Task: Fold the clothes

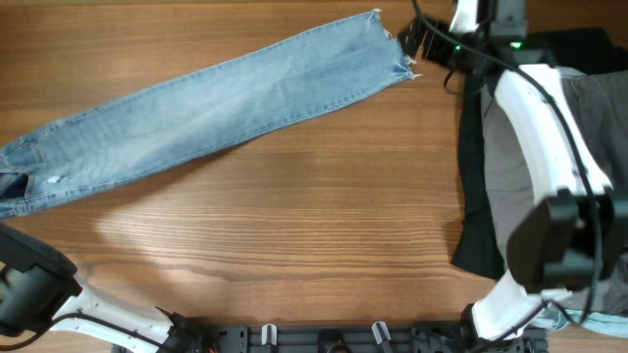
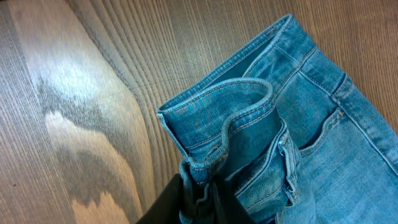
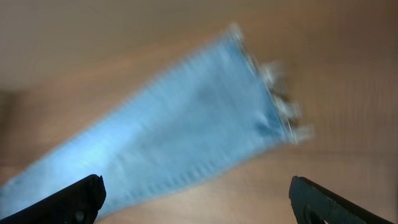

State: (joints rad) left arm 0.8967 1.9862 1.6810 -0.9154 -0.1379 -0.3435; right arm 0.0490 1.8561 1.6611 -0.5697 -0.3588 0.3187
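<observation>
Pinching the jeans [image 2: 323, 124] waistband, left jaws show only in their wrist view; right jaws gape near the hem [image 3: 273, 87].

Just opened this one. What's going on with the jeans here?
Two robot arms are working on light-blue jeans laid out diagonally across the table. The left gripper pinches the bunched waistband at the left end. The right gripper hangs wide open by the frayed hem, holding nothing. Grey trousers and a black garment lie at the right side. The jeans are already folded lengthwise.
</observation>
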